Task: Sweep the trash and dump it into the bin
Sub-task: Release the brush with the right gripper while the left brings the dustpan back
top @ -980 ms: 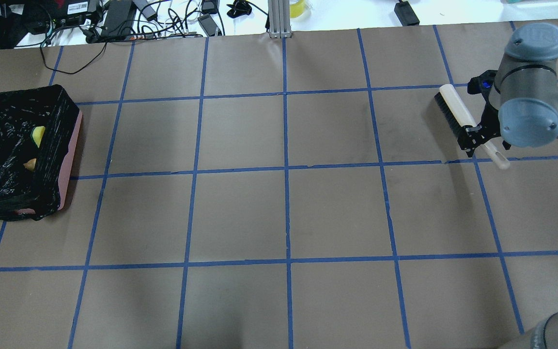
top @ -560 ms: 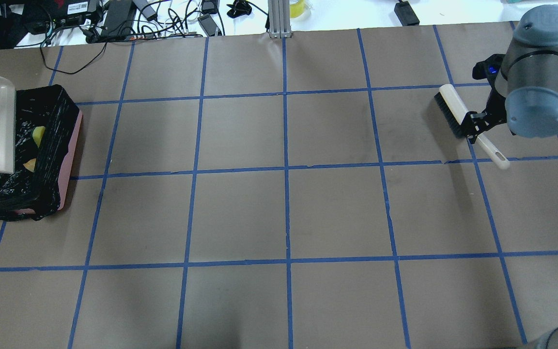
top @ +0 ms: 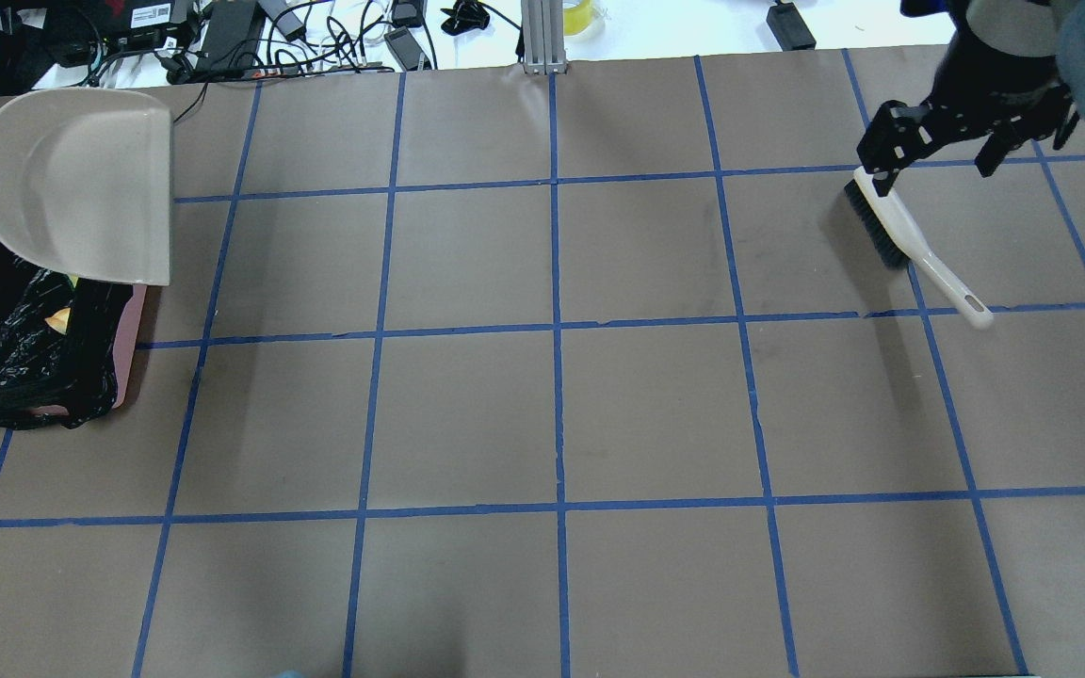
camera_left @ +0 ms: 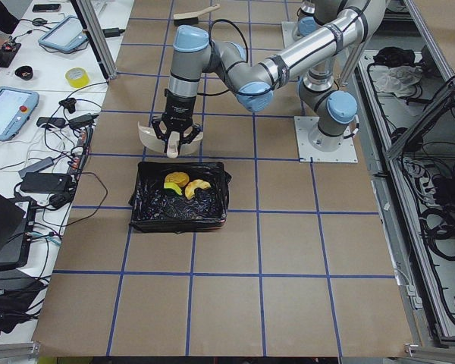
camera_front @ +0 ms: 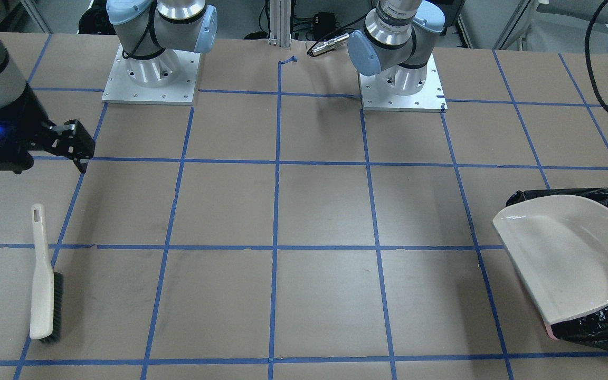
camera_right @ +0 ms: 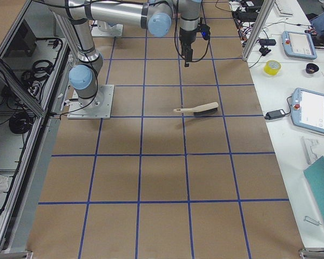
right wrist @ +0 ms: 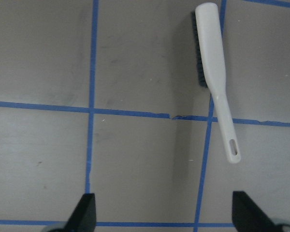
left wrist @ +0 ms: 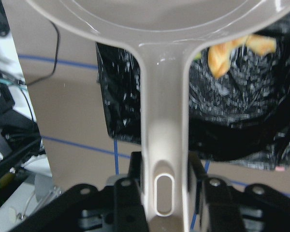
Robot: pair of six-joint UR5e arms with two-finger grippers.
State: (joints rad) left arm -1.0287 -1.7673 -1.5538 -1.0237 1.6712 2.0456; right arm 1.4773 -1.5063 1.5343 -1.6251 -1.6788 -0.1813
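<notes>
Brown-papered table (top: 552,405), gridded in blue tape. Left gripper (left wrist: 165,166) pinches the dustpan (top: 90,179) handle; just beyond its jaws, trash (camera_left: 186,184) lies inside the black-lined bin (top: 133,348). Right gripper (right wrist: 164,212) hangs spread and empty, brush (right wrist: 212,58) lying beyond its jaws. Dumping looks finished; next, the dustpan needs setting down.

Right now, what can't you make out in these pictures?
- Trash count: overhead, the dustpan covers much of the bin; one scrap shows. In exterior left about three pieces show.
- Bin interior: front-facing, hidden by the dustpan.
- Left gripper: cut off by the frame edge overhead and front-facing; its wrist view and exterior left show it on the handle.
- Brush bristles: too hidden by the brush's back to check for residue.
</notes>
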